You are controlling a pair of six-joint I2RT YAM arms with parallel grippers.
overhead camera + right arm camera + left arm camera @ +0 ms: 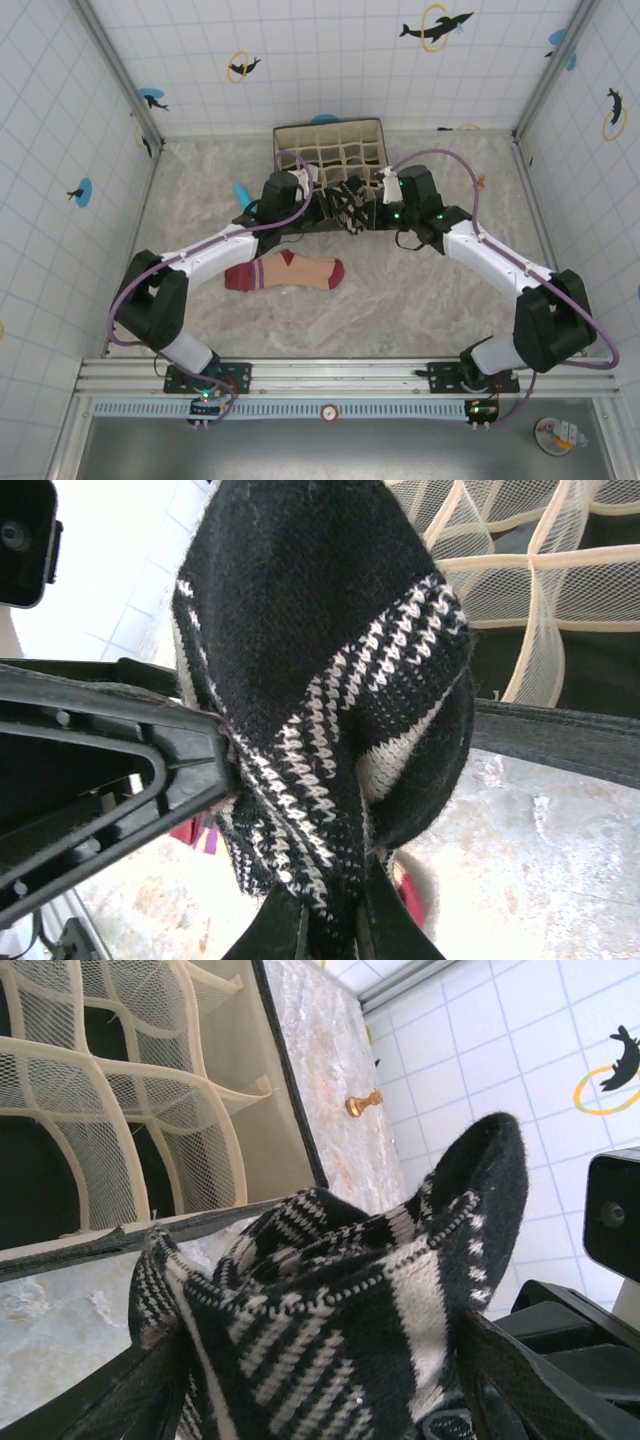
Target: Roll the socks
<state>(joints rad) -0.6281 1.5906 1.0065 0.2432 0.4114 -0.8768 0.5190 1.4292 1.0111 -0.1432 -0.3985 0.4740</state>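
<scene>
The black-and-white striped sock (350, 208) is bunched into a thick wad, held off the table between both grippers in front of the organizer box. My left gripper (320, 1380) spans the wad (340, 1300), its fingers (150, 1390) pressed on either side. My right gripper (335, 930) is shut, pinching a fold of the same sock (320, 680) at its lower edge. The peach sock (290, 273) with maroon toe and striped cuff lies flat on the table nearer the arm bases. A bit of its maroon (412, 898) shows below the wad.
A beige mesh-divided organizer box (330, 127) stands at the back centre, right behind the grippers (250, 1090). A blue cylinder (243, 193) lies left of the left wrist. A small gold piece (363, 1103) sits near the right wall. Tiled walls surround the table.
</scene>
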